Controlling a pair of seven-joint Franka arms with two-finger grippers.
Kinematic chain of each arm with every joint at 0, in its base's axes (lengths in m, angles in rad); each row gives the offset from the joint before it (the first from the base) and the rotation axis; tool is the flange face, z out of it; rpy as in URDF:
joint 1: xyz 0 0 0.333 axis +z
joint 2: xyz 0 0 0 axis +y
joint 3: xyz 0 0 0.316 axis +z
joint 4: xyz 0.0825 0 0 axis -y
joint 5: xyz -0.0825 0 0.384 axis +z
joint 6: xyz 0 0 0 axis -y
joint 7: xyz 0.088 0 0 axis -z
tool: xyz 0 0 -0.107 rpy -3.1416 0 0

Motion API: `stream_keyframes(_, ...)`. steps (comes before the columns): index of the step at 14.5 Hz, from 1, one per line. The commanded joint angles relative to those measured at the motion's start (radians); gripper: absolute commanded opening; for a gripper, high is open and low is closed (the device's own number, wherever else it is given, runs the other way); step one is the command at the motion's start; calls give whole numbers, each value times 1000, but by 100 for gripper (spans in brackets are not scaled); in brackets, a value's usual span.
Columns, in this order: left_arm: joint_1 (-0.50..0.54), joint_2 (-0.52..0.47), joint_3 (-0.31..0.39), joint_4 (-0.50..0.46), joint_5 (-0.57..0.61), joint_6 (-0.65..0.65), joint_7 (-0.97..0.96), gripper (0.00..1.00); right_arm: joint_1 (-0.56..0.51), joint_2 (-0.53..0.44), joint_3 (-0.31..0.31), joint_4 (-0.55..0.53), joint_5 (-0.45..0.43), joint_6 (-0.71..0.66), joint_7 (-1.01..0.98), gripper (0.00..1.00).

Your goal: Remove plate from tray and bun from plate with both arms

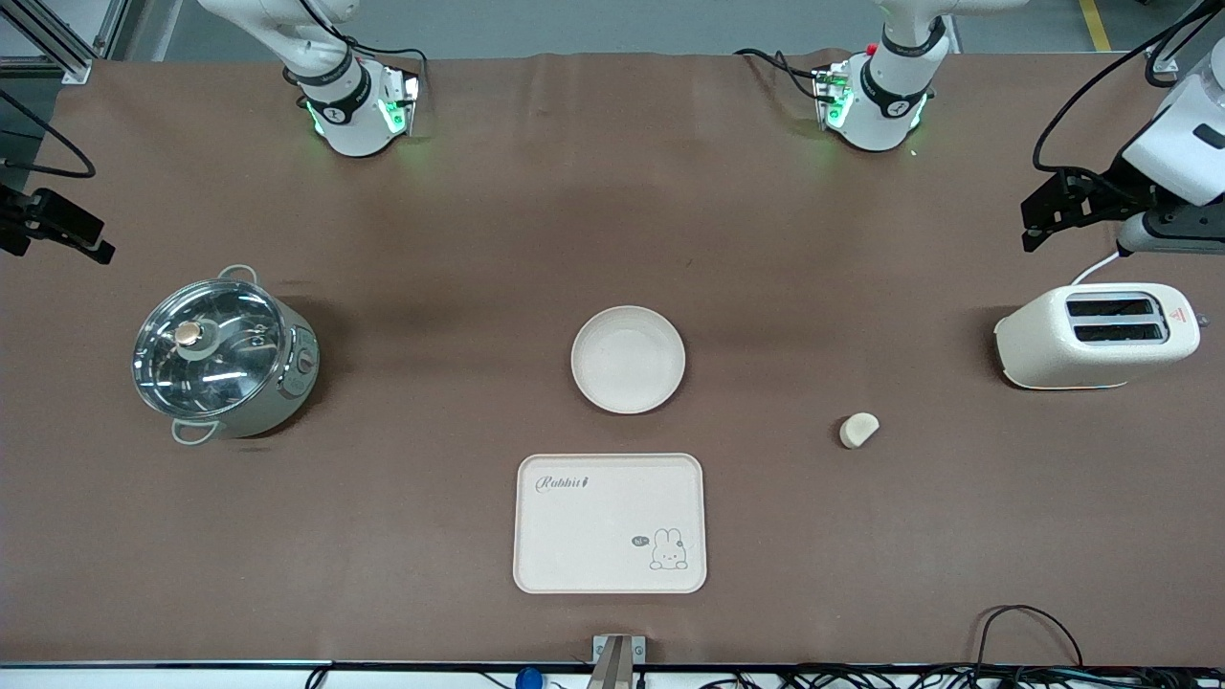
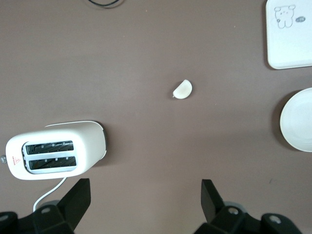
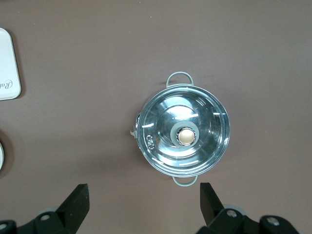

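Note:
The round cream-white plate (image 1: 628, 360) lies on the brown table near its middle, farther from the front camera than the rabbit tray. It also shows in the left wrist view (image 2: 298, 119). The small pale bun (image 1: 858, 430) lies on the table between the plate and the toaster, and shows in the left wrist view (image 2: 183, 89). My left gripper (image 1: 1038, 218) hangs open and empty over the table beside the toaster (image 2: 145, 195). My right gripper (image 1: 67, 230) hangs open and empty over the table beside the pot (image 3: 144, 197).
A cream rectangular tray (image 1: 610, 522) with a rabbit drawing lies nearer the front camera than the plate. A cream toaster (image 1: 1096, 335) stands at the left arm's end. A steel pot with a glass lid (image 1: 222, 359) stands at the right arm's end.

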Motion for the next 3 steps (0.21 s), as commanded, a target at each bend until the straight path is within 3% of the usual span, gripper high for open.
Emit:
stream_keyframes(1,0,19,5,51,-24,-9,5,100,-9,-9,6,-11,-16,-2,-12,100)
stream_keyframes(3,0,19,5,54,-22,-9,3,100,-14,-9,6,-11,-16,-1,-11,100)
